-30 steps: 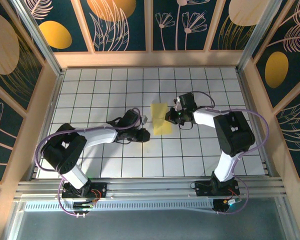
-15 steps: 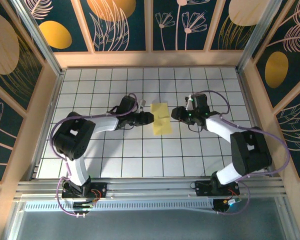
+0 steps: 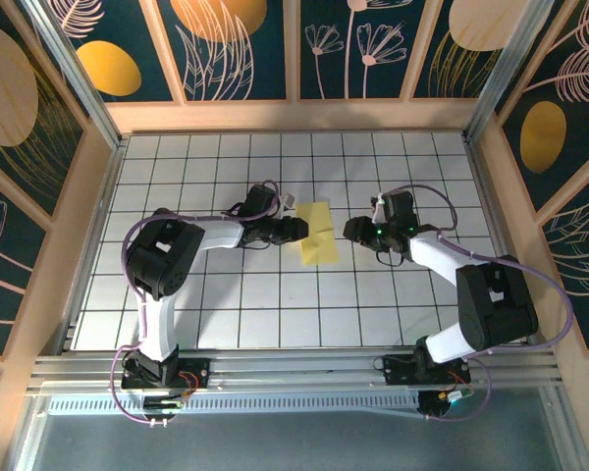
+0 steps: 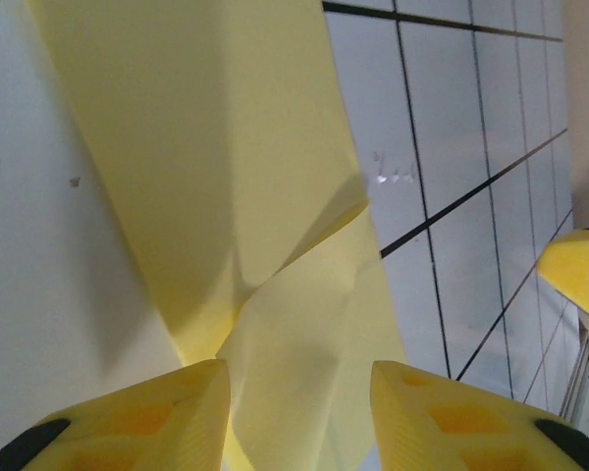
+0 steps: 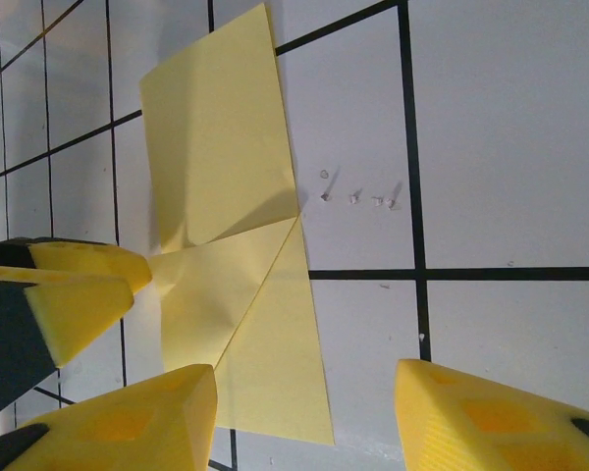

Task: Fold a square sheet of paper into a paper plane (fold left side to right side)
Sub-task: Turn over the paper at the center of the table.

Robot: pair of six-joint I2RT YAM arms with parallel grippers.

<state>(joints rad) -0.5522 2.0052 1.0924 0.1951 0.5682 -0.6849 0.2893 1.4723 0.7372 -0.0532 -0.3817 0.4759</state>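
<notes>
Seemingly between creases, part-folded already. Nearest, from left wrist: fingers (image 4: 147, 422) apart, astride a seemingly lifted edge of the square sheet of paper (image 4: 226, 147), nothing pinched. Farther, from above: left gripper (image 3: 299, 229) open at the paper's nine o'clock, mid-table (image 3: 196, 304); right gripper (image 3: 350, 231) open just off three o'clock, empty. Next, probably: pinch nine o'clock edge, carry toward three. From right wrist, diagonal creases (image 5: 236, 285) plainer than from above.
</notes>
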